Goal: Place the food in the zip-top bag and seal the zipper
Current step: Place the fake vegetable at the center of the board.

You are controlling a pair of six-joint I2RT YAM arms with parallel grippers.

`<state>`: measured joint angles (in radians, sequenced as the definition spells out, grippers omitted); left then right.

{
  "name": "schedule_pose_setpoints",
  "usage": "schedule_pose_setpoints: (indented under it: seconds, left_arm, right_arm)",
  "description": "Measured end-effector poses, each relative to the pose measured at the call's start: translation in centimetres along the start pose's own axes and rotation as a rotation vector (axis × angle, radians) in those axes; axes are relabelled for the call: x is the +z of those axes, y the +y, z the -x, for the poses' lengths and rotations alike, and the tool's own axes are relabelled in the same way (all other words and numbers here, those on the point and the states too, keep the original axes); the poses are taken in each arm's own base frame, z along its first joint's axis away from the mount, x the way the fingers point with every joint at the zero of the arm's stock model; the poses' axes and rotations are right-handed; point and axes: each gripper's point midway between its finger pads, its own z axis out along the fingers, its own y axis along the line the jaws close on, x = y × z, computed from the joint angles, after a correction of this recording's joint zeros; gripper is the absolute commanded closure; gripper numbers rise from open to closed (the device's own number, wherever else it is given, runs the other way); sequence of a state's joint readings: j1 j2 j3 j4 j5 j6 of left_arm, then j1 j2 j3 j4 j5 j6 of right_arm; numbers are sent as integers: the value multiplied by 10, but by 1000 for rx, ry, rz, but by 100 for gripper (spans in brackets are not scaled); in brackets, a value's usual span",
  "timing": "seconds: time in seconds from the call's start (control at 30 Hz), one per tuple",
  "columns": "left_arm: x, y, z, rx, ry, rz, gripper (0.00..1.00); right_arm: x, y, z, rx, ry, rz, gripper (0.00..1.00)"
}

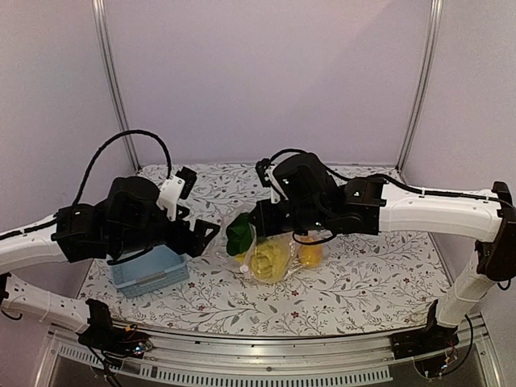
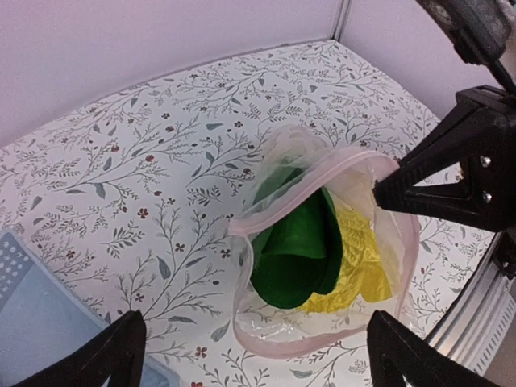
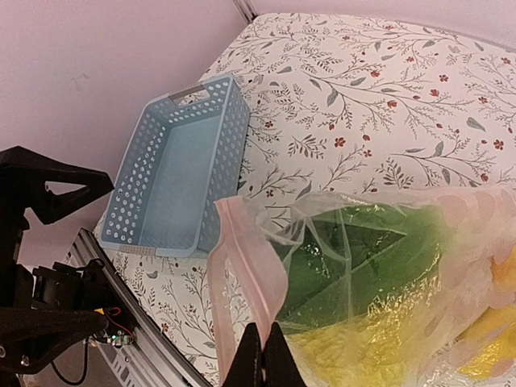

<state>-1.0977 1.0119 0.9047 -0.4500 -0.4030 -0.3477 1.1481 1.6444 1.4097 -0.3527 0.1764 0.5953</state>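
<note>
Inspection of the bench (image 1: 367, 278) found the zip-top bag (image 1: 272, 256) near its middle, between my two arms. My right gripper (image 3: 260, 355) was closed tight on the bag's pink-tinted rim, with both fingers pressed together over the plastic and no gap showing. In the left wrist view the same right gripper (image 2: 393, 184) pinched the far side of the mouth and held that edge raised. My left gripper (image 2: 256, 339) stood wide, its two fingers far apart at either side of the frame, holding nothing. From above, the left gripper (image 1: 208, 235) sat just beside the bag's left edge; I could not tell whether it touched the plastic.

The zipper (image 2: 282, 205) ran around the mouth as a thin pinkish strip. It was unsealed, and the mouth gaped towards the left gripper. Inside lay the dark-green bok choy (image 2: 294, 258), nearest the opening, with the pale-yellow napa cabbage (image 2: 355, 270) beneath and behind it. Both were seen through the crinkled plastic in the right wrist view as well. An orange fruit (image 1: 310, 254) lay at the bag's right side, below the right arm; the overhead view did not settle whether it was inside the plastic.

A light-blue basket (image 1: 149, 274) sat on the bench under the left arm, well apart from the bag.
</note>
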Motion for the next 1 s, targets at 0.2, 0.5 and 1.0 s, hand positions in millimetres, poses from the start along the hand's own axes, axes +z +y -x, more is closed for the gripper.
schedule_pose_setpoints:
  seconds: [0.2, 0.5, 1.0]
  left_arm:
    - [21, 18, -30, -252, 147, -16, 3]
    - [43, 19, -86, -543, 300, -79, 29]
    - [56, 6, -88, -686, 294, -177, 61]
  right_arm:
    - [0, -8, 4, 2, -1, -24, 100]
    - [-3, -8, 8, -7, -3, -27, 100]
    - [-3, -8, 7, -24, 1, -29, 100]
